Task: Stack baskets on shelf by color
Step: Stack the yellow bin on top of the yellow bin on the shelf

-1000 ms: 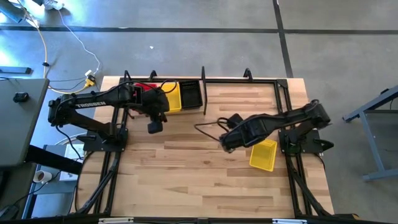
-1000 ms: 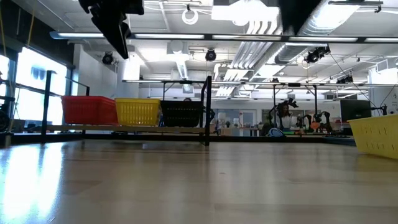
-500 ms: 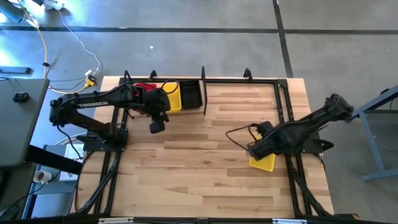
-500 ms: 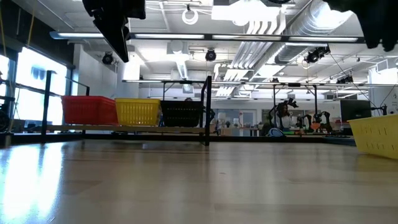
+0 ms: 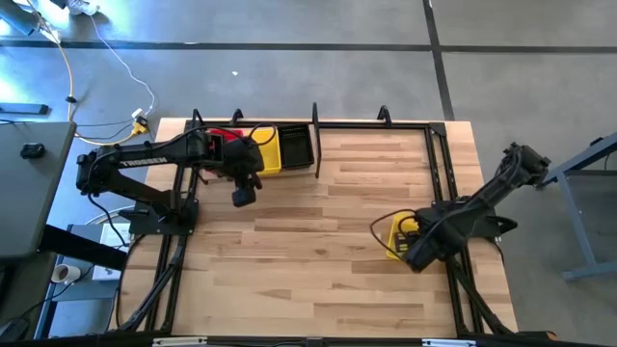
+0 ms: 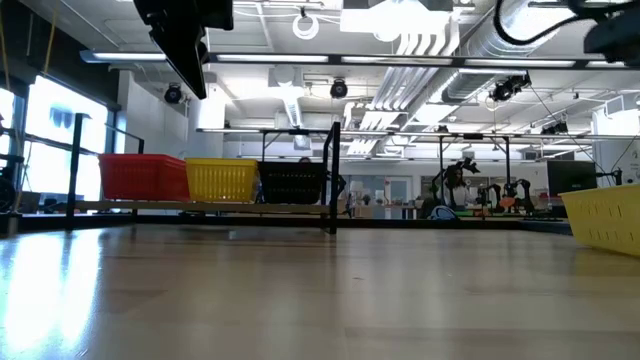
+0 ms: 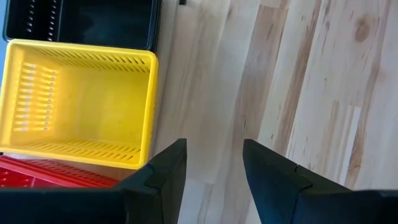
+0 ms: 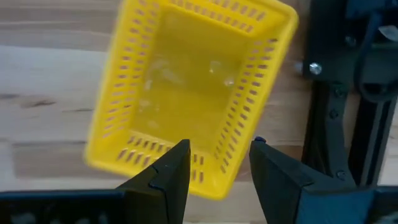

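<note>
Here, right claw gapes above loose yellow basket's rim.

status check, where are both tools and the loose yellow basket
Right tool open, above loose yellow basket by table's right edge. Left tool open, empty, beside shelf's yellow basket. Nothing blocking.

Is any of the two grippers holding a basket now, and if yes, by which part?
Nothing is held. The right gripper hangs open over the loose yellow basket; the left gripper is open near the shelf.

It was a robotics lab or workshop. Exposed ceiling ducts and strip lights hung overhead. Workbenches stood on a concrete floor
</note>
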